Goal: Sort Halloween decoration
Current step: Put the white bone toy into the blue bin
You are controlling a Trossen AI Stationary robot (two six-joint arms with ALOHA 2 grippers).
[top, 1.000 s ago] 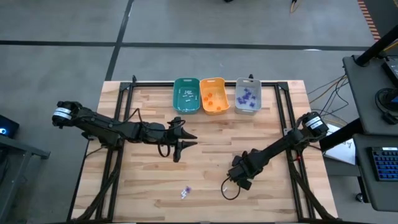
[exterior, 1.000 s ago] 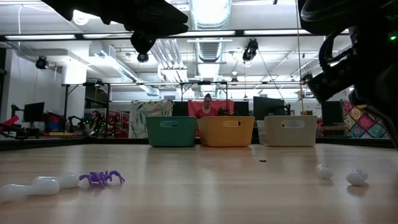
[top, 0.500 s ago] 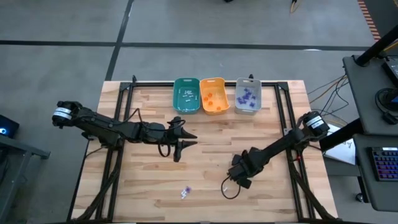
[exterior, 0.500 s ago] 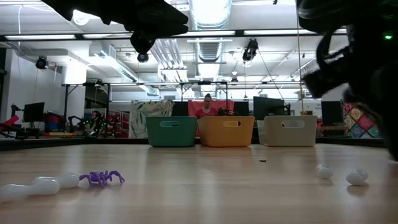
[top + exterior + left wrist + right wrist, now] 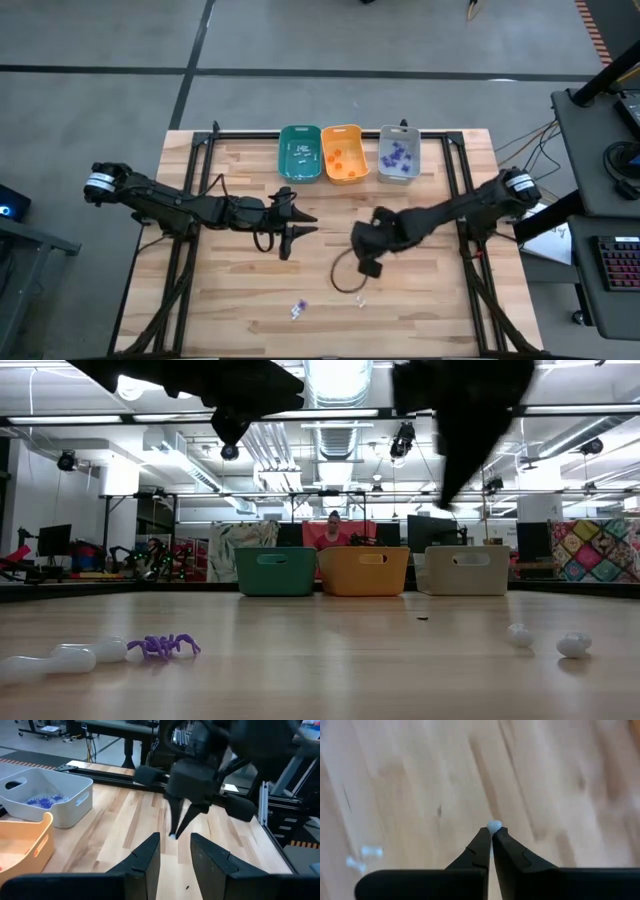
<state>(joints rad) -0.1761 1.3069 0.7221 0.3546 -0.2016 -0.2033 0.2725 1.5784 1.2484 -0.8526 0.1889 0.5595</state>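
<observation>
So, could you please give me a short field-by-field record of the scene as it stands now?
right gripper: shut on a small white trinket, lifted above the table's middle
left gripper: open, empty, hovering left of centre
teal bin: holds pale pieces
orange bin: holds orange pieces
grey bin: holds purple pieces
loose on table: purple spider beside a white piece; two white bits further right
background: a person behind the bins

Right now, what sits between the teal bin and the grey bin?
The orange bin, holding small orange trinkets, stands between the teal bin and the grey bin, clearest in the high view.
</observation>
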